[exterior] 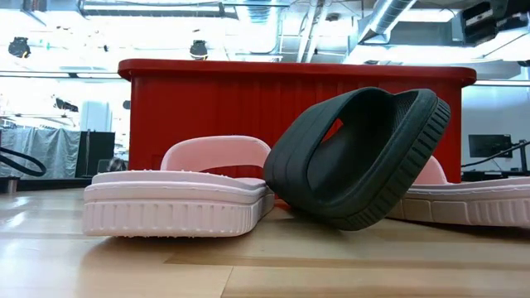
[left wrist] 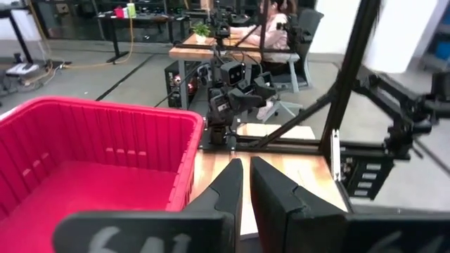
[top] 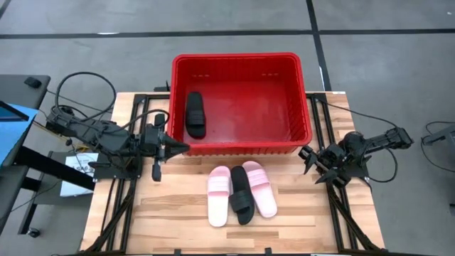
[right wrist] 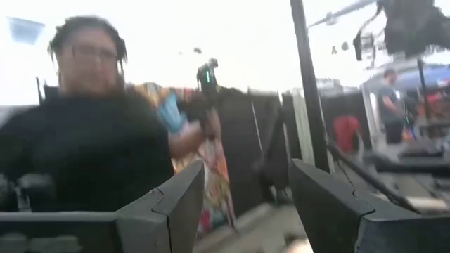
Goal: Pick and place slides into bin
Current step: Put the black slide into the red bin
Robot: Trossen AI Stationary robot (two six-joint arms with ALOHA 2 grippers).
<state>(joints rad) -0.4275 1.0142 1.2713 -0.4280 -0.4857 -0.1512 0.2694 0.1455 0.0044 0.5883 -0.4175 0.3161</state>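
1. Slides lie in two places: one black slide [top: 195, 114] rests on the floor of the red bin [top: 306, 107] by its left wall, and three more sit on the wooden table [top: 178, 213] in front of the bin.
2. From above, the second black slide [top: 241, 194] lies between the two pink ones [top: 219, 195] [top: 260, 188]. The low view adds that this black slide [exterior: 360, 157] is tipped on its edge, leaning over the right pink slide.
3. My left gripper [top: 179, 148] hovers just outside the bin's front-left corner. My left wrist view shows my fingers [left wrist: 228, 186] nearly pressed together, a thin gap between, holding nothing.
4. My right gripper [top: 307, 155] moves beside the bin's front-right corner. Its wrist view shows fingers [right wrist: 179, 200] partly open, empty, with a person in the room beyond.
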